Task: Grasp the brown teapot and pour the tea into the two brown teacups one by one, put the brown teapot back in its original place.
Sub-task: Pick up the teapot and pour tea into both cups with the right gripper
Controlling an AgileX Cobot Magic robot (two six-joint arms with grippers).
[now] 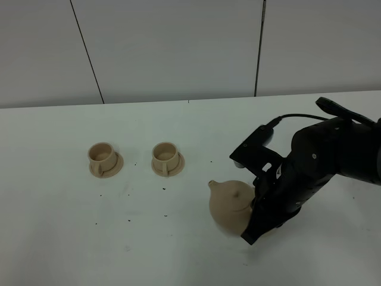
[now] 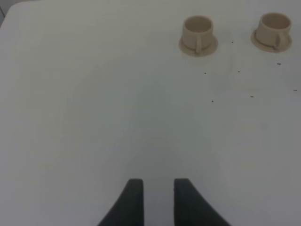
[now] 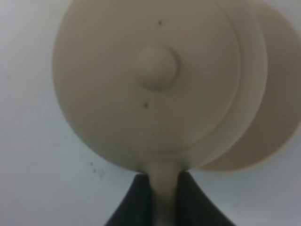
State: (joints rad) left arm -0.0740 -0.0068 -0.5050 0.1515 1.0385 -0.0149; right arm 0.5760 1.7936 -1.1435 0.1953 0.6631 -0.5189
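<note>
The brown teapot is right of the table's middle, its spout pointing left toward the cups. My right gripper is shut on its loop handle. In the right wrist view, the handle sits between the dark fingers of that gripper, below the teapot and its knobbed lid. The flat round saucer shows partly from under the pot, off to one side. The two brown teacups stand on small saucers at the left. The left gripper hovers over bare table, fingers a little apart and empty, with both teacups ahead.
The white table carries small dark specks between the cups and the teapot. A grey panelled wall runs behind the table's far edge. The right arm's dark bulk fills the table's right side.
</note>
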